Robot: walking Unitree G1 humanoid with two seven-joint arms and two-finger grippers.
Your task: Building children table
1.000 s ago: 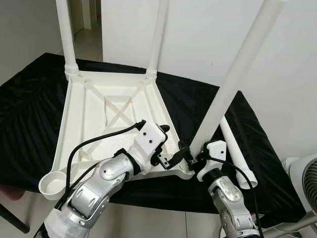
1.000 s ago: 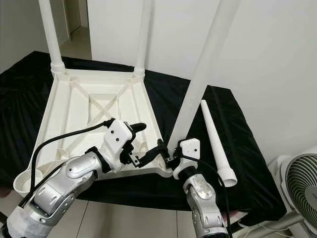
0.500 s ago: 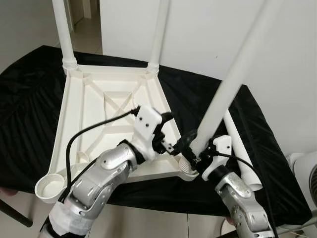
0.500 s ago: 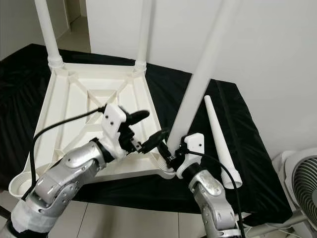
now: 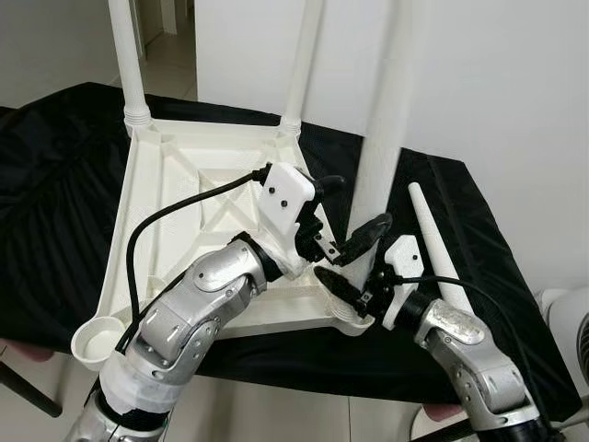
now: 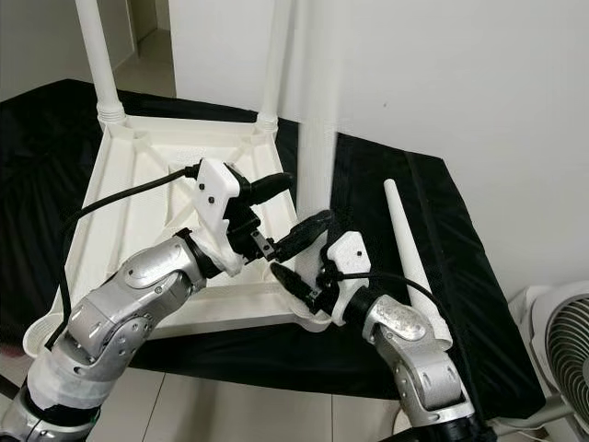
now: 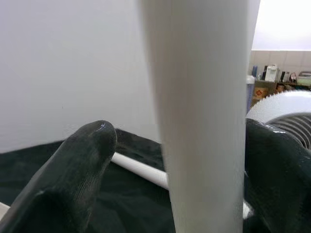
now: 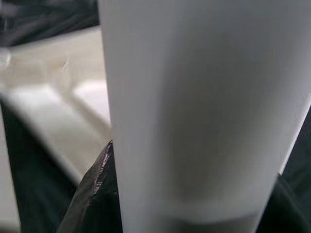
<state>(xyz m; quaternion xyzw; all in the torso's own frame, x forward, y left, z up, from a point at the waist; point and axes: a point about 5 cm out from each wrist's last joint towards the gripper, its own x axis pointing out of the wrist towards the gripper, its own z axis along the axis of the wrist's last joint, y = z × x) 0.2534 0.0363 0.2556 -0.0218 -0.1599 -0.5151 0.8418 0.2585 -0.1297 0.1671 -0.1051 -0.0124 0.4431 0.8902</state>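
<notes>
An upturned white plastic table (image 5: pixel 175 198) lies on a black cloth. Two legs (image 5: pixel 129 64) (image 5: pixel 304 64) stand in its far corners. A third white leg (image 5: pixel 382 120) stands almost upright over the near right corner socket (image 5: pixel 357 318). My right gripper (image 5: pixel 354 290) is shut on the base of this leg (image 8: pixel 194 107), just above the socket. Higher up, my left gripper (image 5: pixel 359 203) is open around the same leg (image 7: pixel 199 121). One of its fingers (image 7: pixel 82 165) stands apart from the leg and the other lies against it.
A fourth loose leg (image 5: pixel 433 249) lies on the black cloth (image 5: pixel 64 166) right of the table. The near left corner socket (image 5: pixel 97 339) holds nothing. A white fan (image 6: pixel 561 331) stands on the floor at the right. A white wall is close behind.
The third leg has swung from leaning right to nearly upright over the corner socket. My left gripper has risen and come around it. The right gripper has kept hold of its base.
</notes>
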